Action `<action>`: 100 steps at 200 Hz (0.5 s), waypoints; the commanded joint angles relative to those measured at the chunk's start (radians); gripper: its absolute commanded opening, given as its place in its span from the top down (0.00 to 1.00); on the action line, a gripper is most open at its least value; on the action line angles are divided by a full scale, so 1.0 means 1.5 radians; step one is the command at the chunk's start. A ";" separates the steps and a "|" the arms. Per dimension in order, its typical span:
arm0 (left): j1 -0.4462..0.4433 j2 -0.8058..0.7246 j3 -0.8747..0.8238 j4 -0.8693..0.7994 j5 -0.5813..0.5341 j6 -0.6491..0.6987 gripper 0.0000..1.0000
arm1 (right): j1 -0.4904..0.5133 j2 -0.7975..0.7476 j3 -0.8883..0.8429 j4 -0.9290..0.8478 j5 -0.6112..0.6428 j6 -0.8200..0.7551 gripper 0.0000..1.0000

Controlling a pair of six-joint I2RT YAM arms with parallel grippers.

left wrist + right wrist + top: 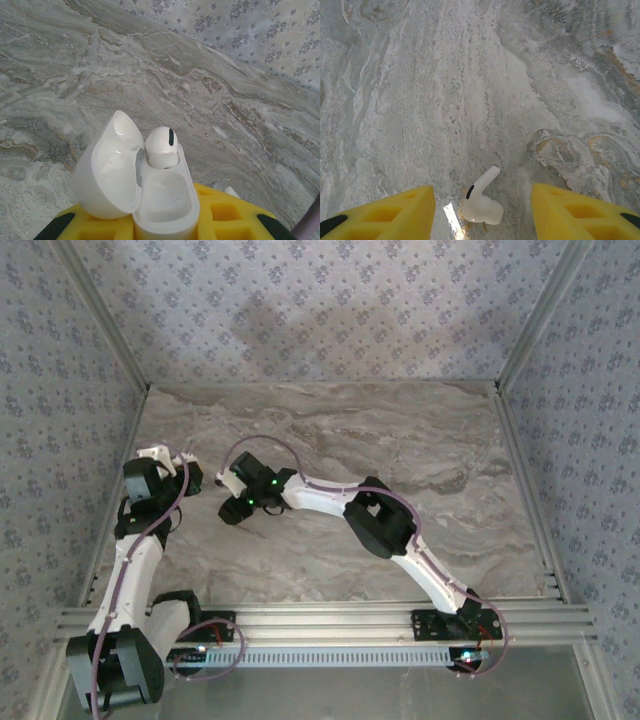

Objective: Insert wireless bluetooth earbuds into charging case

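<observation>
Both work near the counter's left edge, well apart from its far and right edges. Left tool clamped on open charging case, seated earbud inside. Right tool jaws apart, straddling loose earbud.

Left claw: over the left part of the worktop, facing the right claw.
Right claw: just right of the left claw, close but apart; jaw gap too small to read.
Green lights: just behind the right claw.
Right arm: runs right from its claw and back to the near rail.
Left arm: drops from its claw toward the near left corner.
Walls: patterned fabric, beyond both claws.
</observation>
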 commanded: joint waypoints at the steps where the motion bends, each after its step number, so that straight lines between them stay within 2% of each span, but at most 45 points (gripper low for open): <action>1: 0.003 -0.011 -0.001 0.017 -0.007 -0.006 0.89 | 0.006 0.032 0.025 -0.024 -0.002 -0.016 0.47; 40: 0.003 -0.011 -0.003 0.020 -0.009 -0.005 0.89 | 0.012 0.046 0.044 -0.046 0.004 -0.020 0.49; 100: 0.003 -0.007 -0.004 0.025 -0.009 -0.001 0.89 | 0.015 0.026 0.025 -0.099 0.047 -0.046 0.61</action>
